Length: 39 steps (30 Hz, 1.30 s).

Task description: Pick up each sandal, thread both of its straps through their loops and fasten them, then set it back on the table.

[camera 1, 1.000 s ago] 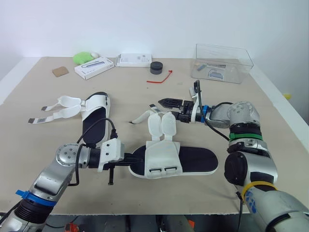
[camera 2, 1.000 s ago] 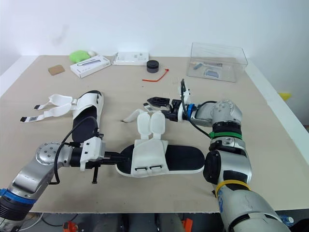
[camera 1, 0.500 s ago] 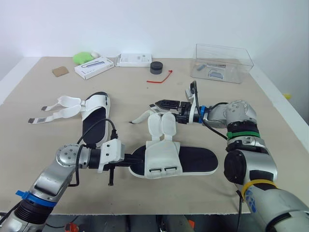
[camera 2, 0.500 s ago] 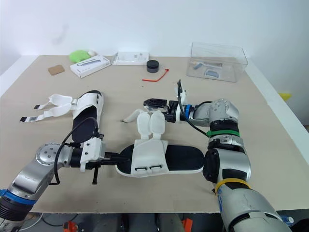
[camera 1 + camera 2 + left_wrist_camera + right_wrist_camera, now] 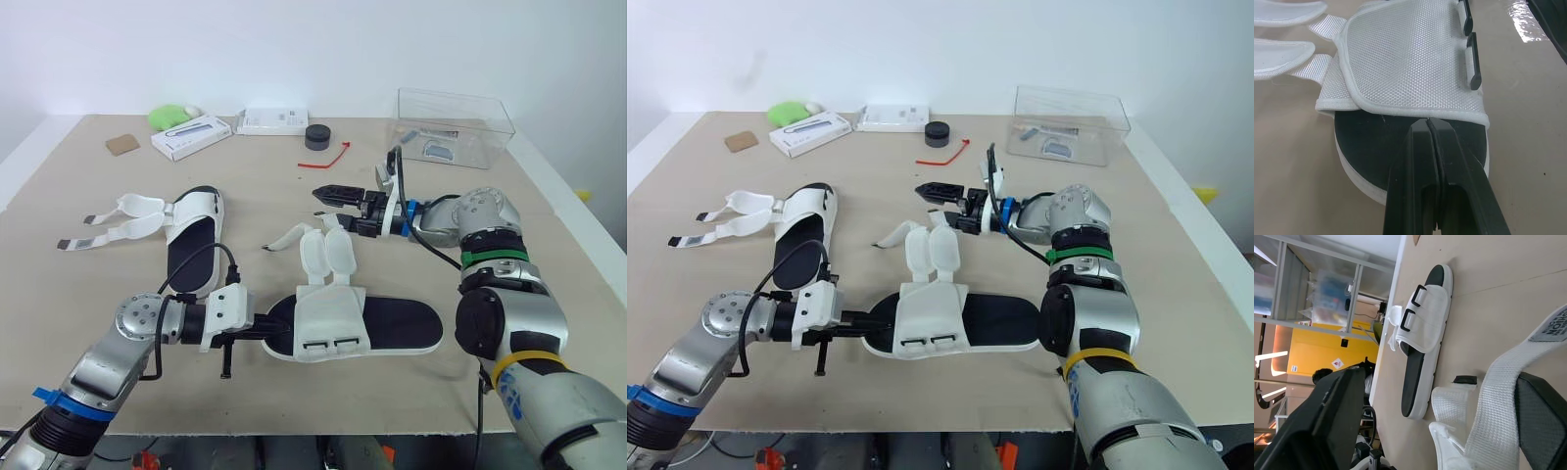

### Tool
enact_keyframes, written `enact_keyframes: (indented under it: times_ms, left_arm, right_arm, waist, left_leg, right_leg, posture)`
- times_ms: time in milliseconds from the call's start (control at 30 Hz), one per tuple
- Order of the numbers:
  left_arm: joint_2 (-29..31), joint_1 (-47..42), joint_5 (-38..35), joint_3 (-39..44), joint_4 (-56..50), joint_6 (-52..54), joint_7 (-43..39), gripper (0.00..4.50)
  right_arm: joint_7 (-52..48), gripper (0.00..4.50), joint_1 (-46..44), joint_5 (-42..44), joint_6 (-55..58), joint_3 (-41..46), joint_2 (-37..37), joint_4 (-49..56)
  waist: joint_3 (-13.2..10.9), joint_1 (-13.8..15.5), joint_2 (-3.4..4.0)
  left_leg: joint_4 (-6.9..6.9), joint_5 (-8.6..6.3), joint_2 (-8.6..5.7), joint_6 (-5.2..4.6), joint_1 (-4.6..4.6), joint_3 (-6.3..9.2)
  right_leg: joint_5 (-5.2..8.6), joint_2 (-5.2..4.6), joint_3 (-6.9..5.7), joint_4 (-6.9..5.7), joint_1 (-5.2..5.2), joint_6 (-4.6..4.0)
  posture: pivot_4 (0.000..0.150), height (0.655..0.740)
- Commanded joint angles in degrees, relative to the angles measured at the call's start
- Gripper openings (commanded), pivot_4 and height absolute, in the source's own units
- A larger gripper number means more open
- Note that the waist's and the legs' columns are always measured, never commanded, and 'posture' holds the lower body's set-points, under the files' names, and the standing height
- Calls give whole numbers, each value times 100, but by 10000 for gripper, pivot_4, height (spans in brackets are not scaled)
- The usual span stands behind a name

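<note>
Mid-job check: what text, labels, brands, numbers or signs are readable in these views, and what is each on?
Nothing reads in full.
Grey tag on the strap tip: dark letters, cut by the picture edge, not readable.
Diamond sign on the yellow cabinet: too small to read.
Left white box and right white box: print too small to read.

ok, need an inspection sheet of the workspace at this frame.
Surface: beige table, no spills seen.
Job's things: near sandal and far sandal lie flat, straps unthreaded.
Clutter: white box, second white box, green lump, brown pad, black puck, red tie, clear bin, all at the far side.
Grippers: left gripper shut, tips at the near sandal's end; right gripper open, by its loose straps.
Cables: left arm's cable and right arm's cable loop free.
Surroundings: white wall; shelving in the right wrist view.
</note>
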<state>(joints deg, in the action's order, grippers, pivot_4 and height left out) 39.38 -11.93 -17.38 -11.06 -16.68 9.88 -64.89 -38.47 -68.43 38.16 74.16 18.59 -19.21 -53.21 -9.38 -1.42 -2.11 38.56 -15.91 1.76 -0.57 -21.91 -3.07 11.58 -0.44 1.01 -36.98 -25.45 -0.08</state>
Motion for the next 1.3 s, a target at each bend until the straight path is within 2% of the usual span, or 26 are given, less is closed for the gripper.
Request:
enact_keyframes:
  times_ms: [33,67,200,233,333,467,567,700,800,900,1000,1200,1233,1300]
  left_arm:
    - [1,18,15,13,-184,-53,40,0]
    - [4,26,14,14,-188,-57,41,0]
    - [2,38,14,-7,-191,-59,60,0]
    - [4,42,15,-11,-191,-63,61,0]
    - [8,53,14,-22,-195,-67,63,0]
    - [16,67,9,-6,-197,-61,74,0]
    - [28,94,-1,13,-213,-64,75,0]
    - [14,97,0,0,-196,-69,70,0]
    - [1,80,2,-15,-166,-82,50,0]
    - [-20,38,12,-37,-114,-100,28,0]
    - [-28,-4,12,-44,-68,-114,0,0]
    - [-20,-21,6,-35,-34,-137,-58,0]
    - [-18,-21,7,-30,-29,-140,-71,0]
    - [-20,-24,10,-25,-23,-139,-86,0]
  right_arm:
    - [-281,26787,-56,-53,23,-174,-90,290]
    - [-329,23389,-34,-75,34,-224,-92,329]
    - [-463,3528,36,-120,-19,-298,-101,446]
    - [-502,1068,52,-138,-52,-326,-109,483]
    - [-784,1068,224,-192,-385,-526,-154,1004]
    - [-1755,1068,938,-151,-1037,-1174,-410,2710]
    - [-2060,1068,1474,-257,-1650,-1494,-542,3727]
    - [-2565,1068,2578,-1042,-3783,-2151,-817,5183]
    - [-3014,1068,3168,-1631,-5630,-2475,-931,5684]
    - [-3388,1068,3502,-2419,-8536,-2678,-956,5418]
    - [-3401,1068,3480,-2799,-10535,-2685,-887,4839]
    - [-3316,1068,3153,-3123,-13538,-2913,-1046,3733]
    - [-3256,1068,3085,-3173,-14066,-2998,-1094,3568]
    - [-3078,1068,2940,-3349,-14960,-3163,-1199,3273]
  waist:
    - [0,0,0]
    - [0,0,0]
    - [0,0,0]
    - [0,0,0]
    - [0,2,0]
    - [-1,7,3]
    - [-1,5,3]
    - [-1,9,3]
    - [-2,7,3]
    - [-2,1,3]
    - [-3,5,1]
    - [-3,6,0]
    - [-3,6,1]
    - [-3,7,0]
  left_leg:
    - [0,0,0,0,0,0]
    - [0,0,0,0,-1,0]
    - [0,0,0,0,-2,1]
    - [0,0,0,0,-2,1]
    - [0,0,0,0,-3,3]
    - [0,0,0,0,-8,7]
    - [0,-3,0,-2,-14,10]
    - [0,-4,0,-2,-12,14]
    - [1,-3,-1,-1,-12,13]
    - [4,-2,-1,0,-5,3]
    - [6,1,-1,5,9,1]
    - [4,3,0,6,48,-22]
    - [3,3,1,6,51,-25]
    - [1,3,3,6,53,-29]
  right_leg:
    - [0,0,0,0,0,0]
    - [0,0,0,0,-1,0]
    - [0,0,-1,0,-1,0]
    - [0,-1,-1,0,-1,0]
    - [0,-1,-4,1,-1,0]
    - [1,-2,-8,3,-4,1]
    - [2,-5,-12,4,-7,3]
    - [4,-5,-16,2,-7,6]
    - [5,-4,-16,2,-7,8]
    - [7,-2,-9,1,-7,20]
    - [20,1,-10,0,3,45]
    - [15,3,5,-7,23,36]
    - [-3,3,10,-8,23,3]
    - [-4,3,16,-9,23,-2]
  posture:
    - [1500,7400]
    - [1500,7400]
    - [1500,7400]
    - [1500,7400]
    - [1500,7400]
    - [1500,7400]
    - [1500,7400]
    - [1500,7400]
    - [1500,7400]
    - [1500,7400]
    - [1500,7400]
    - [1500,7400]
    - [1500,7400]
    - [1500,7400]
